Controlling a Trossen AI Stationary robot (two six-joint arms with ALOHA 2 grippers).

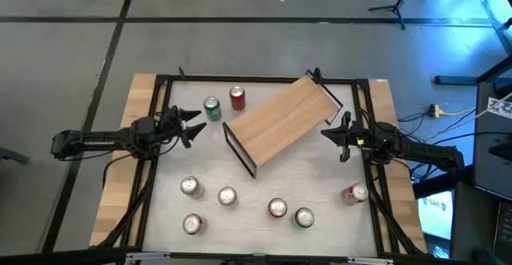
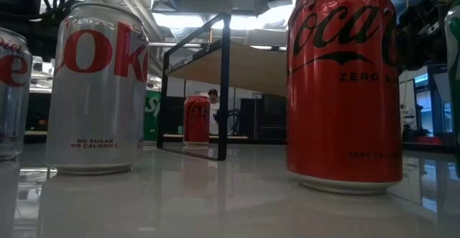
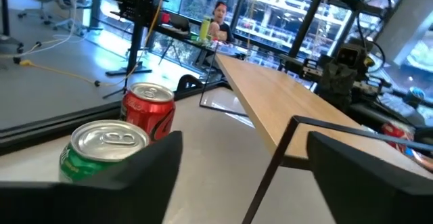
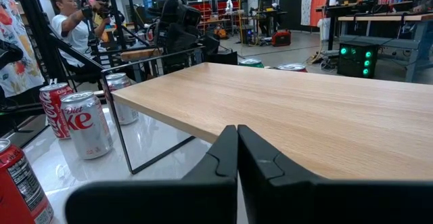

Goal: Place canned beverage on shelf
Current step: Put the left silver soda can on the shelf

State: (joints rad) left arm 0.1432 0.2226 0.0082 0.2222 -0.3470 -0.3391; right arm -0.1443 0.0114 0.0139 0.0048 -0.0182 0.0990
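From above, the shelf [image 1: 282, 122] lies slantwise mid-table. The left gripper [image 1: 192, 126], fingers spread wide, sits at its nine o'clock, just beside a green can [image 1: 212, 108] and a red can [image 1: 238, 98]. The right gripper [image 1: 334, 133], fingers pressed together, waits at three o'clock. Down low, a silver can [image 2: 97, 87] and a red Zero can [image 2: 343, 80] stand before the shelf frame [image 2: 194, 87]. The left wrist camera shows the green can [image 3: 101, 149] beside one finger [image 3: 145, 176].

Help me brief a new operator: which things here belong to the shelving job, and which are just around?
Belong to the job:
- rectangular light-wood shelf with black metal frame ends
- green can and red can near the open left gripper
- six more cans toward the table's front, e.g. silver can
- shut right gripper beside the shelf

Just around:
- black stand on the floor
- cables
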